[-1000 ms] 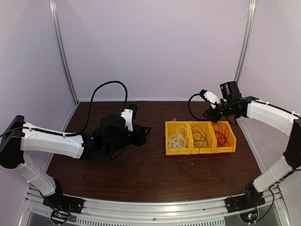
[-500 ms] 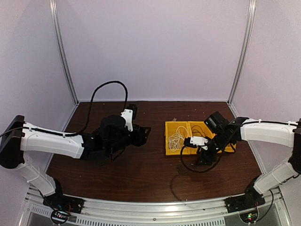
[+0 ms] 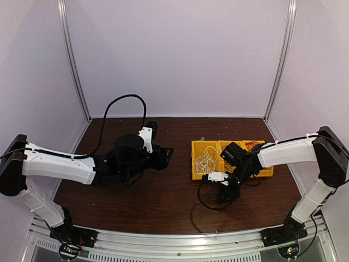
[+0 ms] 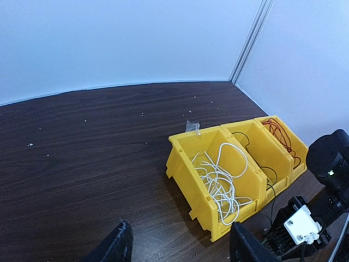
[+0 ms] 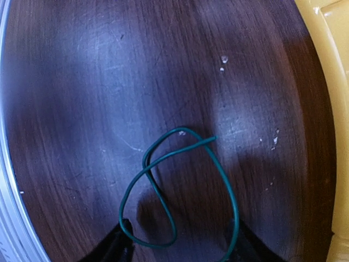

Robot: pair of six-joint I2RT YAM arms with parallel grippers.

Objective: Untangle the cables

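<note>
Three yellow bins (image 3: pixel 194 172) stand in a row right of centre. The left one holds a white cable (image 3: pixel 206 161), also in the left wrist view (image 4: pixel 221 183). The middle one holds a black cable (image 4: pixel 265 170) and the right one a red cable (image 4: pixel 281 134). A thin dark green wire (image 5: pixel 163 164) lies looped on the table in front of the bins. My right gripper (image 5: pixel 180 252) is open, low over the table, its fingertips (image 5: pixel 121 245) on either side of the loop's near end. In the top view the right gripper (image 3: pixel 224 196) hides the wire. My left gripper (image 4: pixel 180 251) is open and empty, left of the bins.
The brown table (image 3: pixel 163 191) is enclosed by pale walls with metal corner posts (image 3: pixel 73 65). The right arm's thick black cable (image 3: pixel 200 197) loops over the table by its gripper. The yellow bin's edge (image 5: pixel 327 109) is close on the right of the right wrist view.
My right arm has swung from above the far right bin down to the table in front of the bins. The left arm has barely moved.
</note>
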